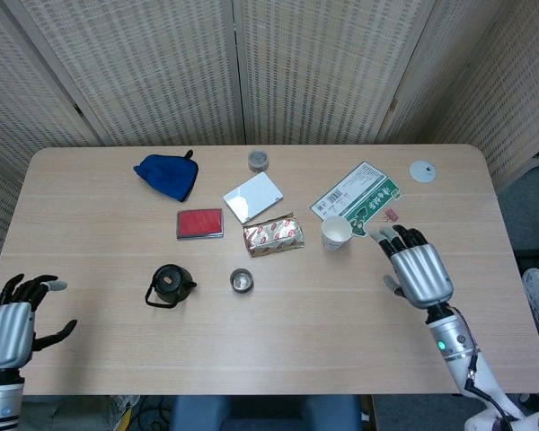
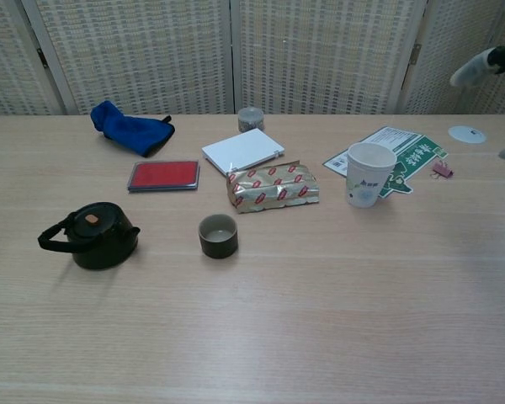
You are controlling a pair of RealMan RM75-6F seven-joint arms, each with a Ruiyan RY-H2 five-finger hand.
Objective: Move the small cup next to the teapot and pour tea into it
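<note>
Dark small cup (image 1: pixel 242 280) sits well apart from the right hand (image 1: pixel 419 272), fingers spread, empty.

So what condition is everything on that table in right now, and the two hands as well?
Black teapot: upright, lid on, untouched.
Small dark cup: upright, free, right of the teapot.
White paper cup: upright, open top.
Shiny foil packet: lying flat, sealed.
Red flat case: closed, flat.
Blue cloth: crumpled.
Left hand: holds nothing, fingers apart.
Right hand: holds nothing, fingers apart.
</note>
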